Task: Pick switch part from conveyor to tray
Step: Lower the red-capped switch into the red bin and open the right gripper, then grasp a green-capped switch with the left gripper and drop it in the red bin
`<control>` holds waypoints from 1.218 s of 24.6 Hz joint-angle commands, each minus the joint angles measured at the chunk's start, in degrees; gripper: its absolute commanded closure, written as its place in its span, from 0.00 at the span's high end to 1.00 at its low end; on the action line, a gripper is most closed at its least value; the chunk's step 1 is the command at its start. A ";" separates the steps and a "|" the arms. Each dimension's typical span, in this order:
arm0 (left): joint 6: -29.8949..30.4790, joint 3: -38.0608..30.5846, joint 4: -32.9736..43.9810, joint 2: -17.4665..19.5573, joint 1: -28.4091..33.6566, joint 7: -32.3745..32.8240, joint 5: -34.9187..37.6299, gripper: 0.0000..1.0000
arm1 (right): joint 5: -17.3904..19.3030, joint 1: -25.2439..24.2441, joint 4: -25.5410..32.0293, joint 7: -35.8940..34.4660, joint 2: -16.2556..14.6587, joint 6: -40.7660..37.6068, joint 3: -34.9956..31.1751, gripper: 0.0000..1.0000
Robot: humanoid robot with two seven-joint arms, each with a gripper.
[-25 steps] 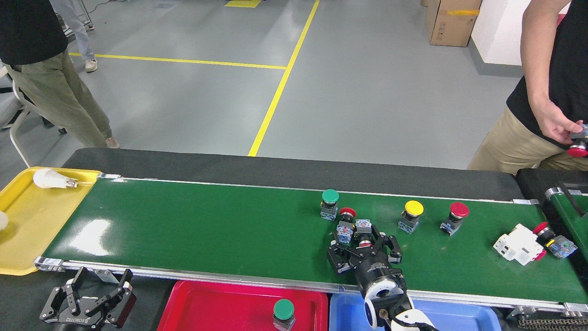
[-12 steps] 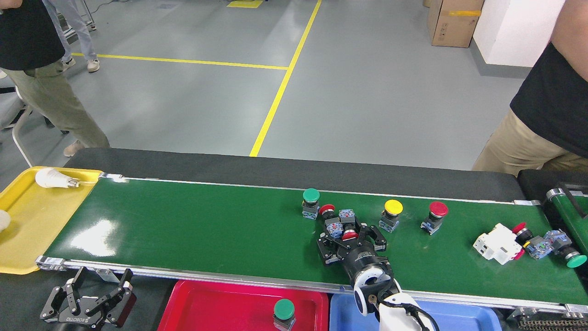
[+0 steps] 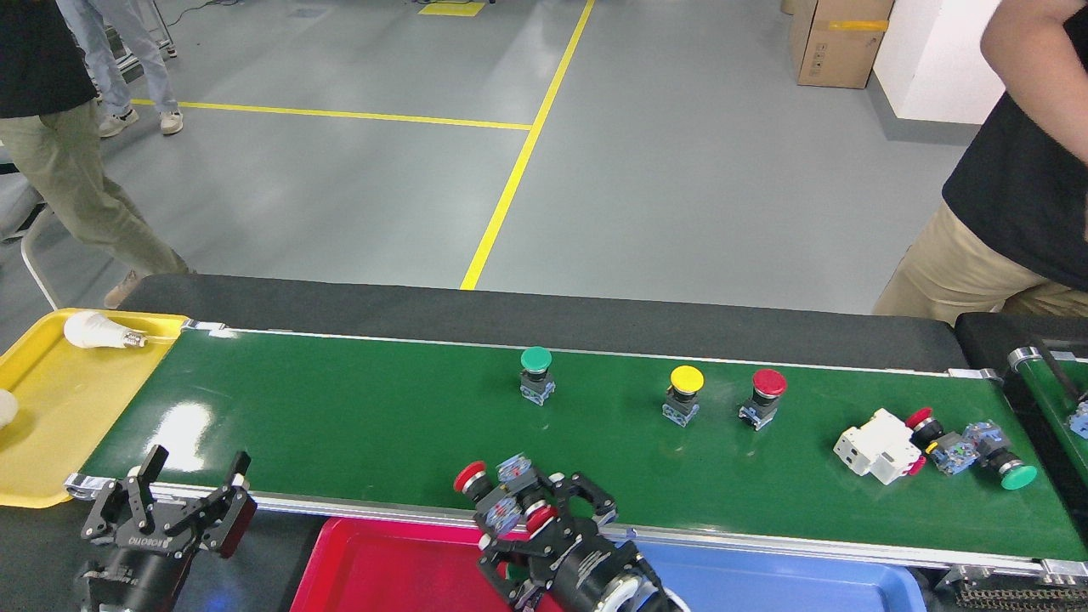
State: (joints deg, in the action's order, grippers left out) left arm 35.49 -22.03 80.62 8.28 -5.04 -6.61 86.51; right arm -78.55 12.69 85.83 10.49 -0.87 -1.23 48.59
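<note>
My right gripper (image 3: 544, 531) covers much of the shallow bright red plastic tray (image 3: 374, 569), whose near part the lower frame edge cuts off. The flat blue plastic tray (image 3: 807, 582) is cropped likewise. All three standing persons (image 3: 1011, 212) are cut off at the top.

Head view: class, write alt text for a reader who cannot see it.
The right tool holds red-capped switch parts over the near rail of the green conveyor, just above the red tray. Green, yellow and red switches stand on the belt; the left tool moves, open.
</note>
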 commanded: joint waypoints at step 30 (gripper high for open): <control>-20.11 26.95 -32.63 -6.09 -24.85 2.13 0.41 0.06 | -0.02 -20.60 12.87 -6.45 3.15 6.15 -48.24 1.00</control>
State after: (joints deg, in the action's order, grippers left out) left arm 16.39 4.88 47.49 1.84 -28.83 -3.11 86.76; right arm -78.37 -9.14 98.43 3.93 2.87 5.21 0.26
